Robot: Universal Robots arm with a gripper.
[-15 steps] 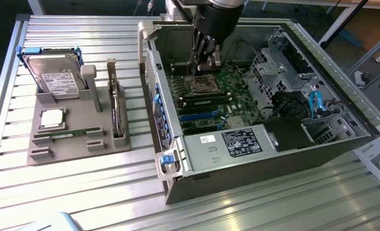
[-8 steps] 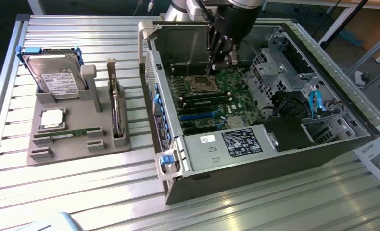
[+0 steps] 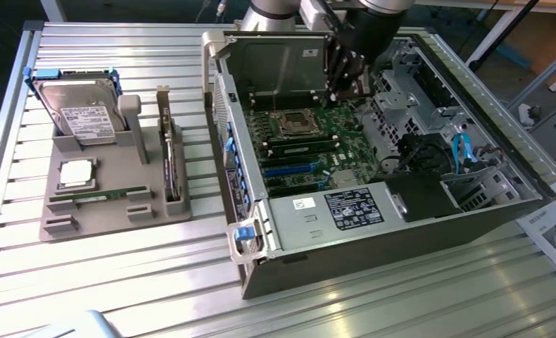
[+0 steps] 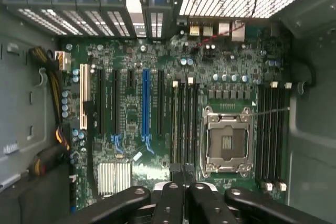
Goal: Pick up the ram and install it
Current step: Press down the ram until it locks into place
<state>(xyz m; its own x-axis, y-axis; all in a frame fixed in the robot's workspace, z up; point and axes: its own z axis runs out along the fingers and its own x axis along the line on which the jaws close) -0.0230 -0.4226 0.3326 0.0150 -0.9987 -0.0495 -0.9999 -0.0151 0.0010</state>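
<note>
Green and thin, a ram stick (image 3: 100,195) dotted with small dark chips stands on its long edge in a slot of the grey holder tray (image 3: 156,220), beside a square silver chip (image 3: 77,173); behind them stands a hard drive (image 3: 81,113). Farther back, the gripper (image 4: 185,174) hangs fully closed and empty over the green motherboard (image 3: 306,144) inside the open computer case (image 3: 485,218)

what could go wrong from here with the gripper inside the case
1. The shut gripper hangs over the motherboard, by the open CPU socket; a sideways drift could hit the socket.
2. The ram slots are narrow and close together; a slight tilt or offset might jam a stick against a slot edge.
</note>
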